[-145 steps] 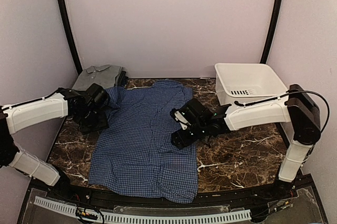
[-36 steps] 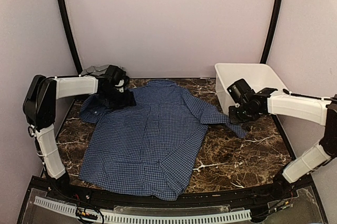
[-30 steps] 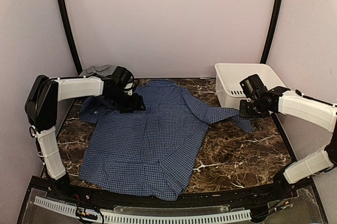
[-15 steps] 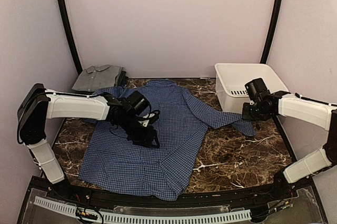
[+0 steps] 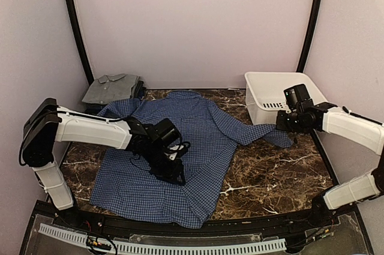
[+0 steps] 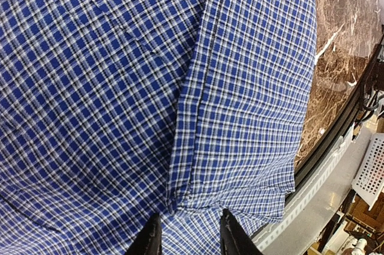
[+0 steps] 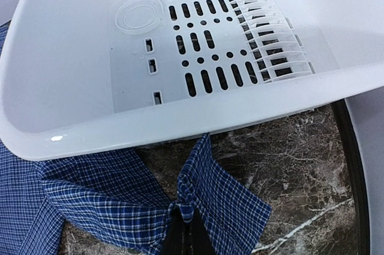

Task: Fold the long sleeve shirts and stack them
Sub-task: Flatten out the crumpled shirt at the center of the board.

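The table (image 5: 270,171) is dark brown marble veined with white. It is closed in by plain pale lilac walls (image 5: 192,21) on three sides, and two black poles (image 5: 75,21) rise at the far corners. A white perforated strip (image 5: 180,248) runs along the 6 o'clock edge.

The blue checked shirt (image 5: 180,129) lies spread flat from the centre of the table towards 9 o'clock, with its collar at 12 and its hem at 6. One sleeve stretches out towards 2 o'clock. The grey shirt (image 5: 111,87) sits folded at the 10 o'clock corner. A white plastic tub (image 5: 270,84) stands at 1 o'clock.

The left gripper (image 5: 174,174) is down on the shirt's front just on the 7 o'clock side of centre. In the left wrist view its fingers (image 6: 151,240) stand narrow on either side of a puckered fold of the placket. I cannot tell whether the cloth is actually pinched.

The right gripper (image 5: 283,124) is at 2 o'clock, just below the tub's near wall. In the right wrist view it is closed tight on the sleeve's cuff (image 7: 222,201), which fans out over the marble beside the tub.
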Robot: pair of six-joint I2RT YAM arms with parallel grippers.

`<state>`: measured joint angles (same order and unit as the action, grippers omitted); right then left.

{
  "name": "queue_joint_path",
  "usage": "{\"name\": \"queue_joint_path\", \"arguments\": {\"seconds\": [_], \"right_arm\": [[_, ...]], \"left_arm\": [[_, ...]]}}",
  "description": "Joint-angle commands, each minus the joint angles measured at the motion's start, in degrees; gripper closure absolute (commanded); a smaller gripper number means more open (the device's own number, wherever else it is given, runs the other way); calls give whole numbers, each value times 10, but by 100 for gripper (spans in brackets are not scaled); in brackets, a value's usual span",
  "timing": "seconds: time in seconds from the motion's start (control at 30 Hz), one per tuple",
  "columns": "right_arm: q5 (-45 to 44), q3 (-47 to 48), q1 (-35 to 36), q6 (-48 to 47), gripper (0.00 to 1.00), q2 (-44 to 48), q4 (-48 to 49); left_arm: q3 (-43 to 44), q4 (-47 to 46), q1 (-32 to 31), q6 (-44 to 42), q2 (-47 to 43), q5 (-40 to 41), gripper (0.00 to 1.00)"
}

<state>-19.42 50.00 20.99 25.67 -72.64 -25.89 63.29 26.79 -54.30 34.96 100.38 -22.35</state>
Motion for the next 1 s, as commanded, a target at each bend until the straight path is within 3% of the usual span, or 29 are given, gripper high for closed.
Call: {"name": "queue_joint_path", "arguments": {"seconds": [0.0, 0.13, 0.3, 0.5, 0.67, 0.97], "right_arm": [[8, 18, 0, -10, 100, 14, 24], [15, 19, 0, -12, 100, 18, 32], [26, 18, 1, -12, 100, 17, 40], [23, 15, 1, -17, 100, 13, 42], [10, 19, 1, -22, 100, 15, 33], [-4, 28, 0, -23, 100, 10, 29]], "left_arm": [[11, 10, -12, 12, 16, 4, 71], [18, 22, -18, 11, 27, 27, 74], [40, 26, -23, 11, 27, 36, 88], [90, 28, -50, -20, 24, 27, 94], [126, -6, -83, -62, 32, -42, 94], [238, -30, -138, -125, 123, -142, 96]]}}
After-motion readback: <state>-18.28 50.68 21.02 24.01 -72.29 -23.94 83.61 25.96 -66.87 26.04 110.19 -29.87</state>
